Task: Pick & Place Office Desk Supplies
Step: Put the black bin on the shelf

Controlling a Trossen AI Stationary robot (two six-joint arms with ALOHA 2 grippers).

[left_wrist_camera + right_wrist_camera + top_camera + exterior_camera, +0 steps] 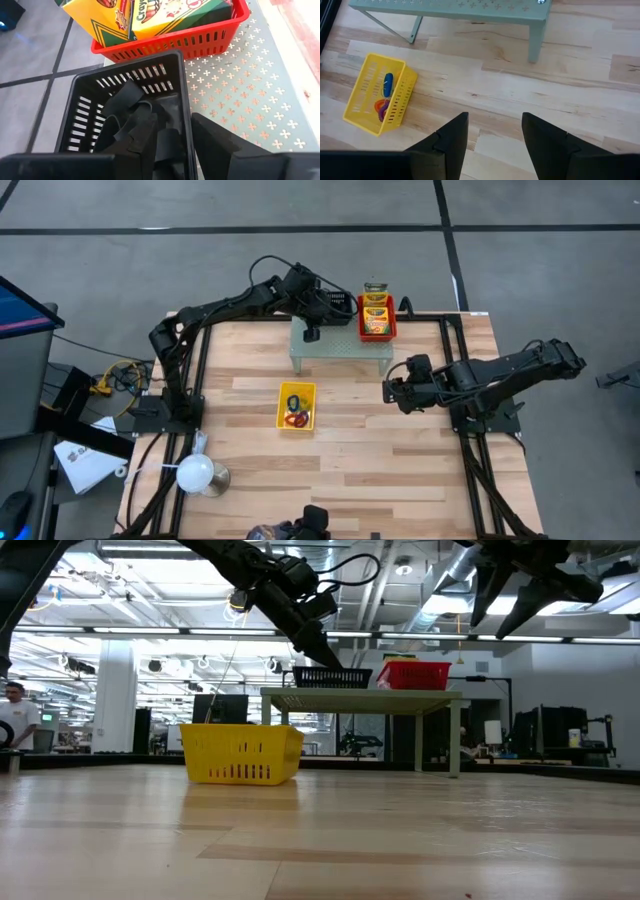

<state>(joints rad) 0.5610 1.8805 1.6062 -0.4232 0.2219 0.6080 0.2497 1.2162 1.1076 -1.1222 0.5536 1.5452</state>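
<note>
From the left wrist view, we judge that the left gripper (172, 145) is setting down or gripping the black basket (90, 107) on the pale green mesh shelf (245, 100): one finger is inside the basket and the other is outside its wall, so the jaws stand narrowly apart across the rim, but we cannot tell whether they really press on it. Inside the basket lie the small black clips (125, 107). To do this step well, we should keep the basket level, so the clips do not spill, and move only straight up or down near the shelf. Just beside the black basket stands the red basket (200, 42) with the yellow-green crayon boxes (165, 15); the two baskets look almost touching, so any sideways push could shift the red one toward the shelf edge. Farther away on the wooden table (400, 470), the yellow basket (297, 406) holds the coloured ring bands (296, 418), well apart from the shelf. The right gripper (495, 137) hovers over bare table beside the shelf, its fingers partly open and empty. The white lamp-like object (196, 472) stands near the table corner, out of the way.
</note>
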